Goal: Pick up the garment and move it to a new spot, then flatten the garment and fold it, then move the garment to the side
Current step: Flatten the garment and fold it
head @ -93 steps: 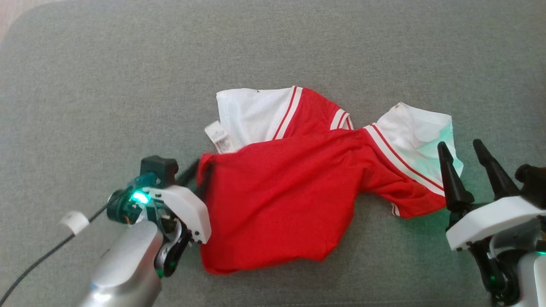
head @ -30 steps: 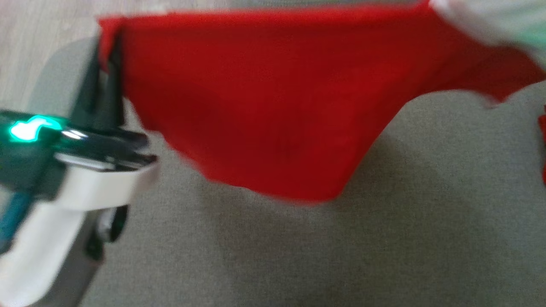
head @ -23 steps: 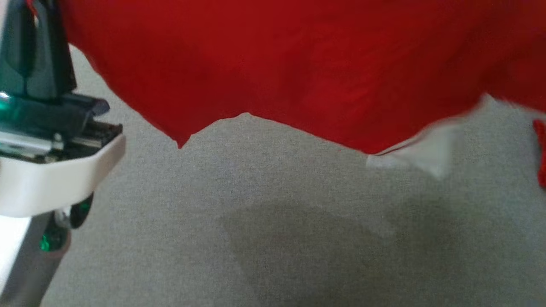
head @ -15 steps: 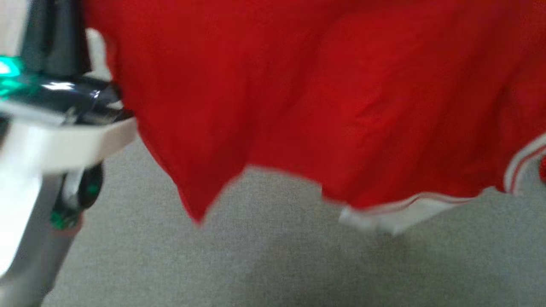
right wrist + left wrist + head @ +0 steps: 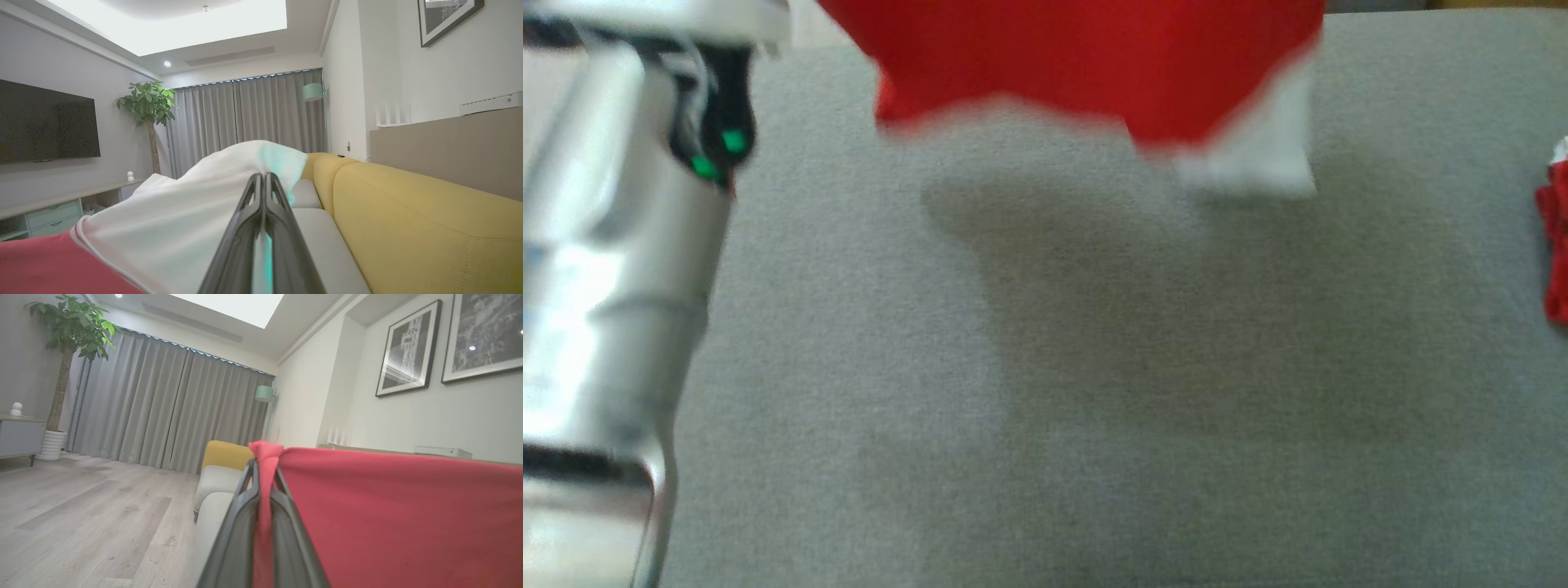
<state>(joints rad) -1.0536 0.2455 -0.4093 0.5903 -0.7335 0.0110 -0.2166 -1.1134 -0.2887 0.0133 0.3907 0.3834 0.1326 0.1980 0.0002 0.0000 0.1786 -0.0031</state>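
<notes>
- The left gripper (image 5: 264,467) pinches a red corner of the garment (image 5: 1086,65); the right gripper (image 5: 263,176) clamps its white sleeve.
- It hangs stretched side to side between them, above the cushion (image 5: 1094,392).

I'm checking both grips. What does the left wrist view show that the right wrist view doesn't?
Left wrist: the left gripper shut on the garment at its red edge, and a wood floor. Right wrist: the right gripper shut on its white part, and a TV. Shared: the garment, grey curtains, a plant, the yellow sofa.
</notes>
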